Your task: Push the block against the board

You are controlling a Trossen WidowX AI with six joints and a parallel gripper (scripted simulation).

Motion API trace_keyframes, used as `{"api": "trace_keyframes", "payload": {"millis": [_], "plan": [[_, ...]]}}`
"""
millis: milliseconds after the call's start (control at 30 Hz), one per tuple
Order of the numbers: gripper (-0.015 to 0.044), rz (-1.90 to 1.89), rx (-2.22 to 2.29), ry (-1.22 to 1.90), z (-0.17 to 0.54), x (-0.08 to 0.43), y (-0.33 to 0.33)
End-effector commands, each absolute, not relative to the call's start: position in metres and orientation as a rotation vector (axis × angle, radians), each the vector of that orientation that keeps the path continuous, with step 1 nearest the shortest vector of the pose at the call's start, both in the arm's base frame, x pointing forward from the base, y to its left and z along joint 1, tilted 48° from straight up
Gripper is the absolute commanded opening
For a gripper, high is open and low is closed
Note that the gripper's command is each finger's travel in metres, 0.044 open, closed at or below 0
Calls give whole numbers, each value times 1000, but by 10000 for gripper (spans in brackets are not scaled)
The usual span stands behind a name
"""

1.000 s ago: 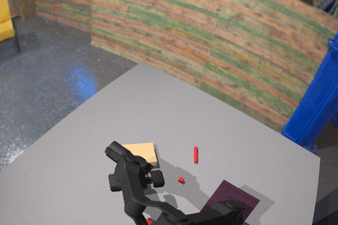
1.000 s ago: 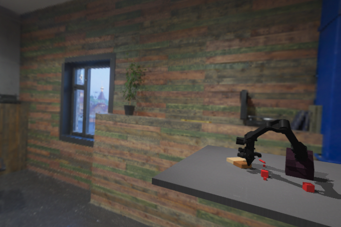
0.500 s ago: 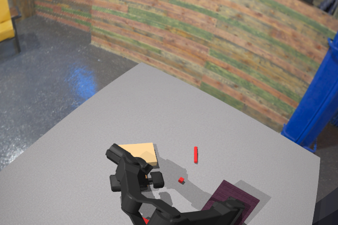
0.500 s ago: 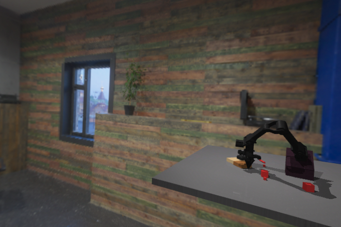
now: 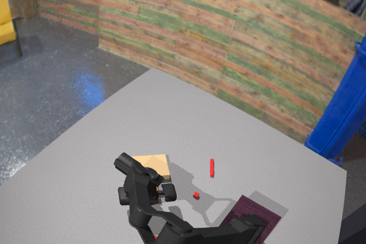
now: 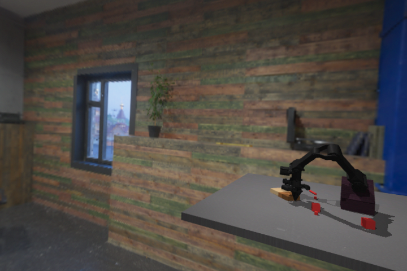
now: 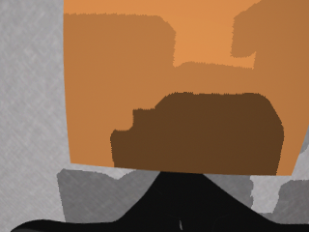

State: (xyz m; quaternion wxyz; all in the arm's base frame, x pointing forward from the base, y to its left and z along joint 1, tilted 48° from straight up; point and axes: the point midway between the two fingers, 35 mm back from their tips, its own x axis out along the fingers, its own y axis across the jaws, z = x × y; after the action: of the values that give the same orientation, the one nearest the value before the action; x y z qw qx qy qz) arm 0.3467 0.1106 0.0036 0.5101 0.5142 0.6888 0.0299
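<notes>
The pale tan board (image 5: 160, 165) (image 6: 276, 191) lies flat on the table, partly behind my arm in the top view. The orange square block (image 6: 284, 195) (image 7: 121, 97) lies on the side of the board nearer the exterior camera and fills much of the wrist view. In the exterior view they look side by side; whether a whole side touches or edges are even is hidden. My gripper (image 6: 295, 199) (image 7: 176, 166) is shut and empty, pointing down. Its tips are at the block's near edge in the wrist view; I cannot tell whether they touch it.
A red bar (image 5: 212, 168) and a small red cube (image 5: 196, 195) lie to the right of the board. Other red blocks (image 6: 315, 206) (image 6: 368, 223) stand nearer the table's front edge. The arm's base is on a dark purple box (image 5: 248, 201) (image 6: 357, 205).
</notes>
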Motion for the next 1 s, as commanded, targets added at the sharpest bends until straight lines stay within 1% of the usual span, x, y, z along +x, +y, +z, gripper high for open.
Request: {"api": "trace_keyframes", "payload": {"millis": [0, 800, 867, 967], "plan": [[0, 71, 1236, 1656, 7, 343, 113], [0, 72, 1238, 1658, 25, 313, 132], [0, 75, 1235, 1660, 28, 318, 124], [0, 71, 1236, 1658, 53, 315, 96]]}}
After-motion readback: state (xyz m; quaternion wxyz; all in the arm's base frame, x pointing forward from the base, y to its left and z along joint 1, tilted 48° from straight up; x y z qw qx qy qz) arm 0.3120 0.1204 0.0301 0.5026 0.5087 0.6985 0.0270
